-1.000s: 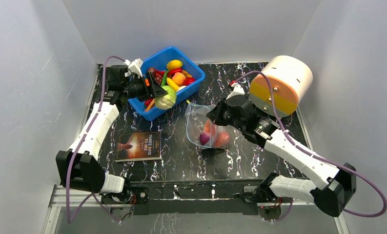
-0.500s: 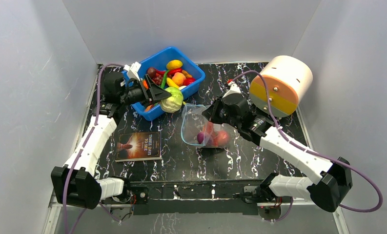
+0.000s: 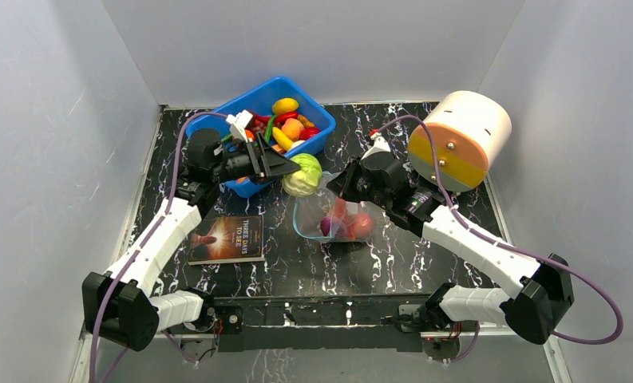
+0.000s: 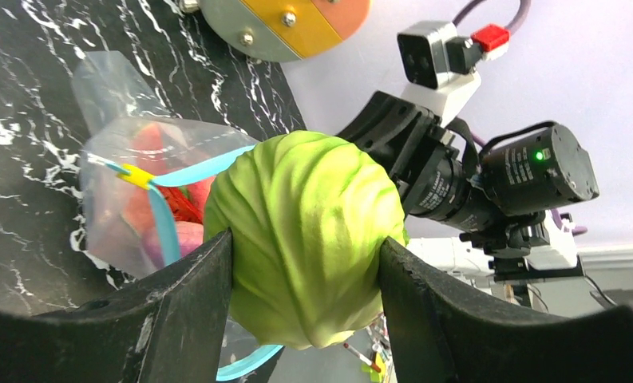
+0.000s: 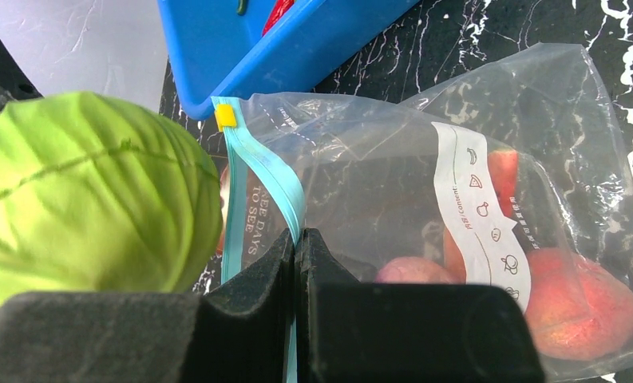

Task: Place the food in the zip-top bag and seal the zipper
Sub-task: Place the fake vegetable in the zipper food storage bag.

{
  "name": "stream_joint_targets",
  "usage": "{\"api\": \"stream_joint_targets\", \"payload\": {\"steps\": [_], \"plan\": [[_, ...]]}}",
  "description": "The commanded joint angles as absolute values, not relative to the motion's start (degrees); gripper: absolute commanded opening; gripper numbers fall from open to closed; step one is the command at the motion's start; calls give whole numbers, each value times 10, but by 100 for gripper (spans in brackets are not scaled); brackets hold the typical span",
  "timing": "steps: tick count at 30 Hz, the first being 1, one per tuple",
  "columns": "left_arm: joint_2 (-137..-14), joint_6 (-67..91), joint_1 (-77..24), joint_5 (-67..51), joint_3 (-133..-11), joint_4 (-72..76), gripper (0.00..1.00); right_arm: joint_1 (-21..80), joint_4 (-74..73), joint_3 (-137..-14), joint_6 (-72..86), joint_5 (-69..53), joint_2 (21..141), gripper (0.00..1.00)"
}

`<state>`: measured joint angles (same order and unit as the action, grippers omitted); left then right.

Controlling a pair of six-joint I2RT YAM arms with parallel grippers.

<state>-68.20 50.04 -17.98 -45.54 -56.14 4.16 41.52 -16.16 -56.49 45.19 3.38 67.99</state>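
Observation:
My left gripper [image 3: 293, 169] is shut on the green cabbage [image 3: 302, 175], held above the table just left of the bag's mouth; it fills the left wrist view [image 4: 303, 231] and shows in the right wrist view [image 5: 89, 199]. The clear zip-top bag [image 3: 337, 214] lies mid-table with a red watermelon slice [image 5: 503, 171], a peach [image 5: 584, 307] and a purple onion [image 5: 413, 271] inside. My right gripper [image 5: 297, 239] is shut on the blue-green zipper [image 5: 269, 179] and holds the mouth open. More food lies in the blue bin [image 3: 317, 140].
A book [image 3: 227, 238] lies on the table front left. A large white, yellow and orange cylinder [image 3: 459, 140] stands at the back right. White walls close in the table on three sides.
My left gripper has carried the cabbage out of the blue bin and rightward to the bag's mouth. My right gripper has shifted the bag slightly left, keeping its hold.

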Motion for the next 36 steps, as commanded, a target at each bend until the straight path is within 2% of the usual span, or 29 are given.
{"api": "stream_joint_targets", "payload": {"steps": [1, 7, 21, 28, 34, 36], "plan": [[-678, 514, -211, -456, -548, 80, 38, 416, -116, -598, 461, 33, 677, 0], [-676, 502, -224, -436, -514, 73, 38, 416, -115, -597, 463, 32, 676, 0], [-702, 399, -239, -357, -545, -62, 39, 416, -108, -595, 470, 21, 680, 0], [-712, 385, -244, -355, -558, -83, 50, 416, -106, -597, 471, 17, 685, 0], [-710, 386, -245, -363, -559, -81, 67, 416, -107, -590, 469, 15, 687, 0], [-708, 388, -245, -367, -560, -76, 70, 416, -107, -588, 466, 16, 687, 0]]}}
